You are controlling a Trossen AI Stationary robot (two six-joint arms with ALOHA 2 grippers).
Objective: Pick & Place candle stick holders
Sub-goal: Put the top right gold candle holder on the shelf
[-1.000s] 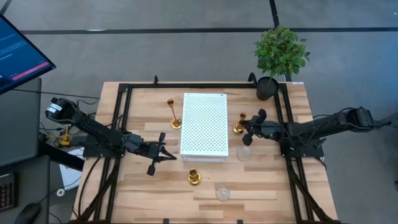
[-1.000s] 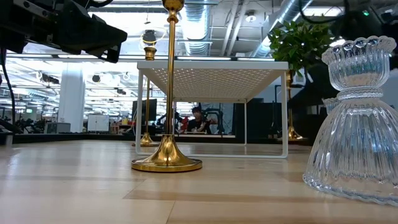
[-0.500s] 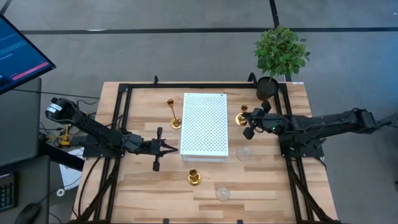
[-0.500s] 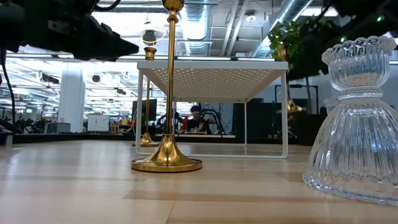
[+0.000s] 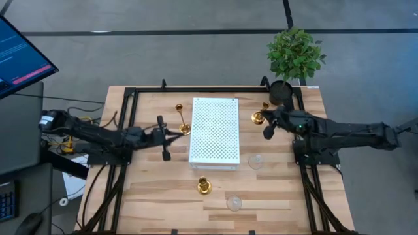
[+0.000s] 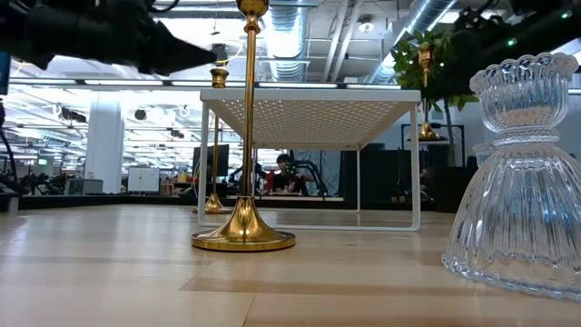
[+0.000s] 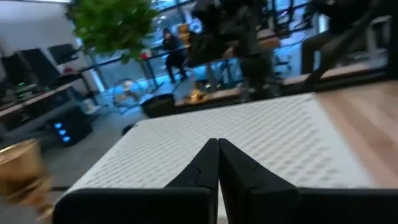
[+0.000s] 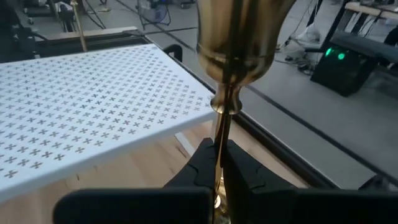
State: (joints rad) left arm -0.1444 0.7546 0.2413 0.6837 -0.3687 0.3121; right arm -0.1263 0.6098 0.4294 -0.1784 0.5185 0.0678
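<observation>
My right gripper is shut on a short gold candle holder, held in the air just right of the white perforated stand. My left gripper is shut and empty, at the stand's left edge beside the tall thin-stemmed gold holder. That holder stands on its round base. A second short gold holder and two clear glass holders stand on their bases on the near half of the table. My right gripper pinches the gold holder's thin stem between its two fingers, just below the cup. The fingers come level from the table's right side and lie across the stem. The holder stands upright, and its base is lifted clear of the table.
A black pot with a green plant stands at the far right corner, close behind my right gripper. A black frame runs round the table's edges. In the low view, the near gold holder and a glass holder loom in front.
My right gripper has lifted the short gold holder off the table and carried it toward the far edge, still upright. My left gripper, still shut, has risen and gone toward the far edge, ending beside the tall gold holder.
</observation>
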